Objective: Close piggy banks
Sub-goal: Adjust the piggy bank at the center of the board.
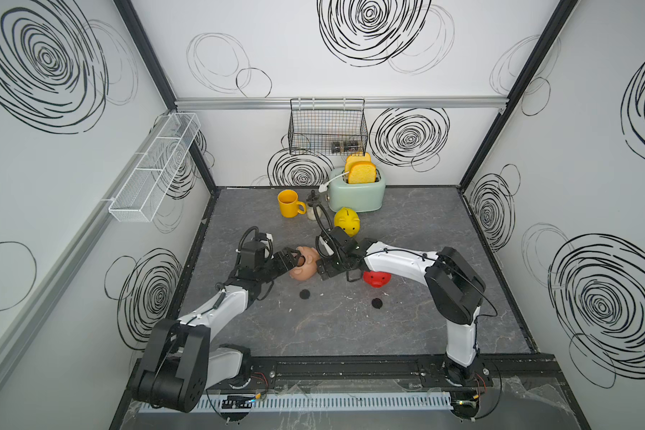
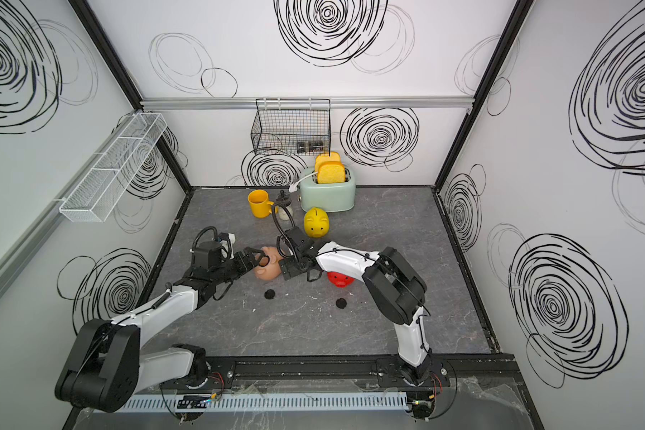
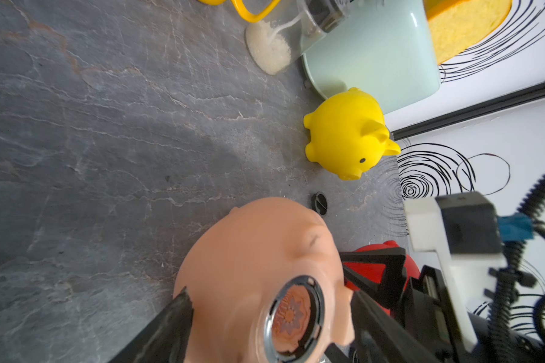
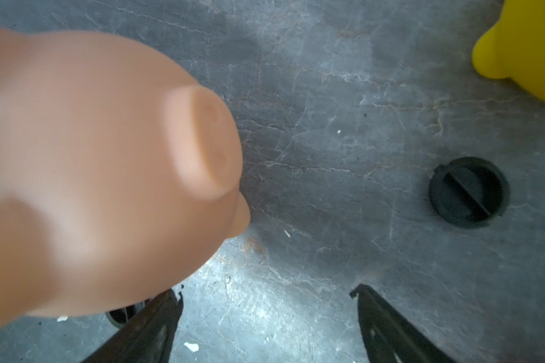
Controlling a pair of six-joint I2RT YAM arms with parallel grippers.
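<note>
The pale pink piggy bank [image 1: 306, 268] lies on its side at the middle of the table, its round belly hole [image 3: 293, 317] facing the left wrist camera. My left gripper [image 1: 297, 260] is shut on its body, one finger [image 3: 180, 308] on its flank and the other by a leg. My right gripper [image 4: 266, 292] is open just off the pig's snout [image 4: 202, 141], with bare table between its fingers. The yellow piggy bank [image 1: 347, 221] stands upright near the toaster. Partly hidden under my right arm is the red piggy bank [image 1: 376, 278].
Black round plugs [image 1: 305, 294] [image 1: 376, 302] lie on the table in front of the pigs, and one [image 4: 469, 191] lies near the yellow pig. A yellow mug [image 1: 290, 203], a small glass jar [image 1: 312, 208] and a mint toaster [image 1: 358, 193] stand at the back.
</note>
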